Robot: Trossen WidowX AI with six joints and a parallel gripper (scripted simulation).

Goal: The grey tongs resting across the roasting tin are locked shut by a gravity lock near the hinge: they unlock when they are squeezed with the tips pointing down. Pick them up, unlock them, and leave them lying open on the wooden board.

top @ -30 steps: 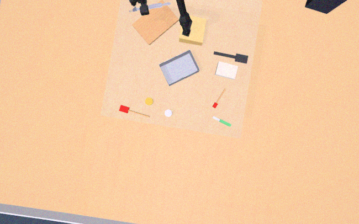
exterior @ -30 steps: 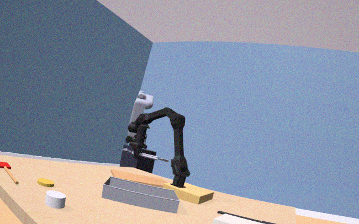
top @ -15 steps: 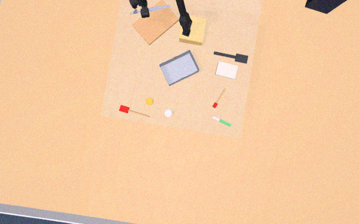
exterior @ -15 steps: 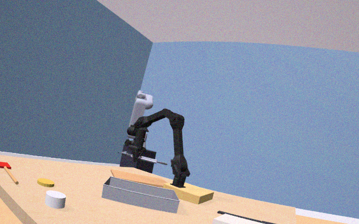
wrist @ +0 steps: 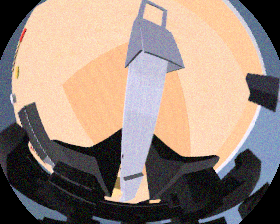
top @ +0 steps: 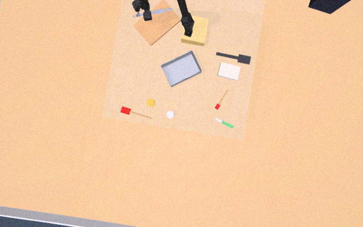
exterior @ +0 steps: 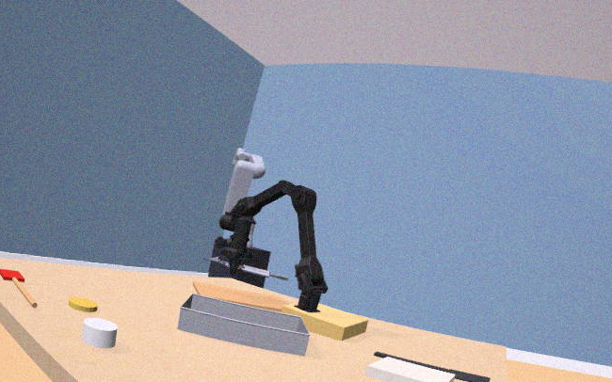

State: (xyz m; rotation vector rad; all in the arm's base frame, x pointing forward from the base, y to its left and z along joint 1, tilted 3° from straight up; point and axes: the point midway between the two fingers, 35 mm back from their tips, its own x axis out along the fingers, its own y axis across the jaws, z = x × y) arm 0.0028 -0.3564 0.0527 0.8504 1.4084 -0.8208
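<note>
Gripping the grey tongs point(top: 153, 12) firmly, the gripper point(top: 146, 14) is holding them just above the wooden board point(top: 157, 25), their long axis lying nearly level, so the board is waiting directly below.

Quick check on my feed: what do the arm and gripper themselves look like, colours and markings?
The arm is matte black throughout, built of slim boxy links with chunkier rounded joints, and no loose cables show. It rises from a yellow block. The gripper is black too, with angular wedge-shaped fingers; the wrist view shows no markings on them. No lettering is legible.
</note>
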